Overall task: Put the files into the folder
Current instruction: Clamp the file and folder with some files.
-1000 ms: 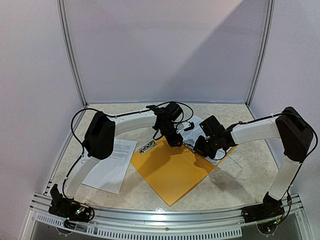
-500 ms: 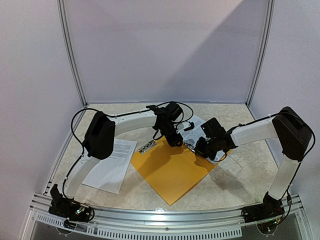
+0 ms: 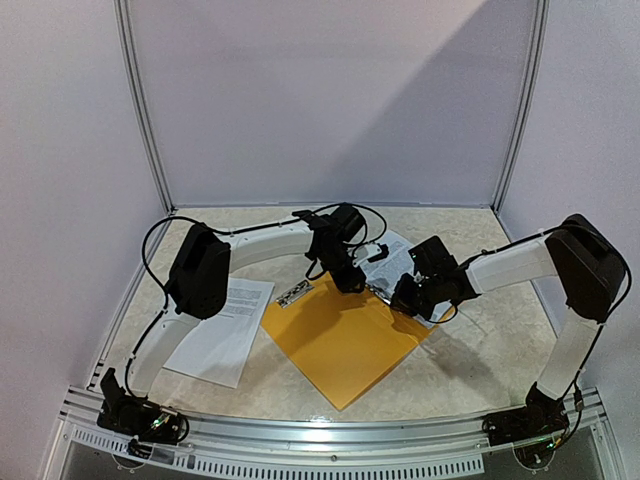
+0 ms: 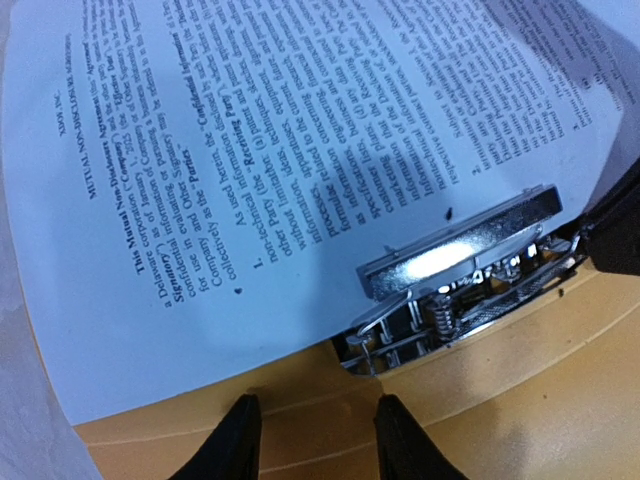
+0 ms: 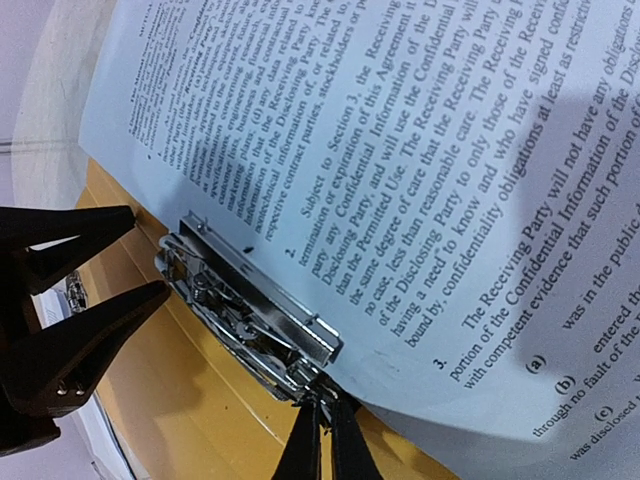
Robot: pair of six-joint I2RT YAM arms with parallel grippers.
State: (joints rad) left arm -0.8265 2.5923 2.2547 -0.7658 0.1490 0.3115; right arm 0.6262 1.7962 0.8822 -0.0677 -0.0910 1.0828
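Right wrist | right end effector point(image 5: 322, 428) closed at metal clip point(image 5: 250, 310) (grip unclear) | left end effector point(image 4: 312, 432) open, over folder point(image 4: 520, 400)

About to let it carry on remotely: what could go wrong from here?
The right gripper, shut, sits at the metal clip; if it slips off, the clip could snap onto a crooked sheet. The left gripper hangs open over the folder, pinning nothing, so the folder might slide.

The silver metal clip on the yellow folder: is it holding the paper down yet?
Seemingly yes: the silver metal clip's bar lies flat over the printed white sheet's edge on the yellow plastic folder.
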